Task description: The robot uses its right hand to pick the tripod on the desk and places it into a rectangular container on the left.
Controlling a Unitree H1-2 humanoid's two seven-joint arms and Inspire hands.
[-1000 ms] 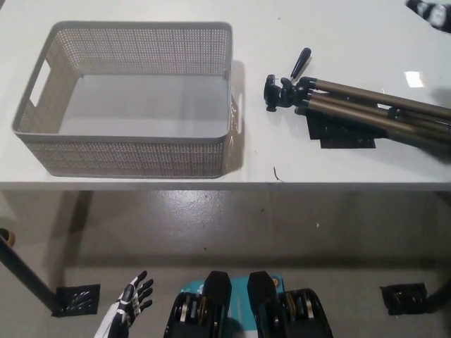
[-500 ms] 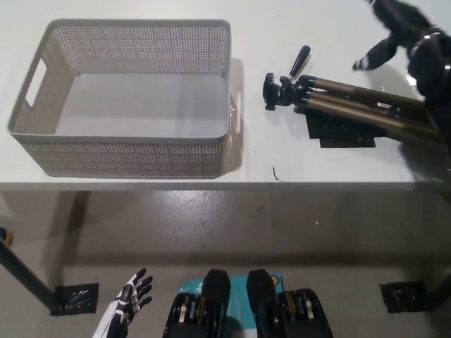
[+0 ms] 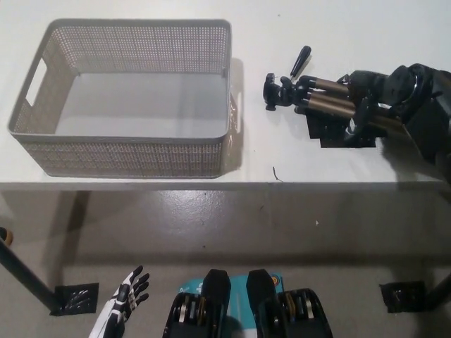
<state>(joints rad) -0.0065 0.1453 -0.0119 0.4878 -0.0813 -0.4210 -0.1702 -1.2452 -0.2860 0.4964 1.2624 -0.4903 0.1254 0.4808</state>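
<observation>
We log the grasp step as not yet done. The tripod (image 3: 310,95) lies folded on the white surface (image 3: 338,28) at about 2 o'clock in the head view, head end toward the basket (image 3: 127,151), legs running off toward 3 o'clock over a dark patch (image 3: 331,137) on the surface. The black right hand (image 3: 370,98) is draped over the legs just behind the head, fingers down across them; whether it has a firm grip on the tripod we cannot tell, and the tripod is not lifted. The basket stands empty at 10 o'clock, well apart from the tripod, long side facing us. The white left hand (image 3: 127,299) hangs low at 7 o'clock, below the surface edge, fingers spread and holding nothing. Next move, in our judgement: close the hand on the legs, lift clear of the surface, carry toward 9 o'clock above the near basket wall, and lower inside; the long legs may need turning to fit the length.
</observation>
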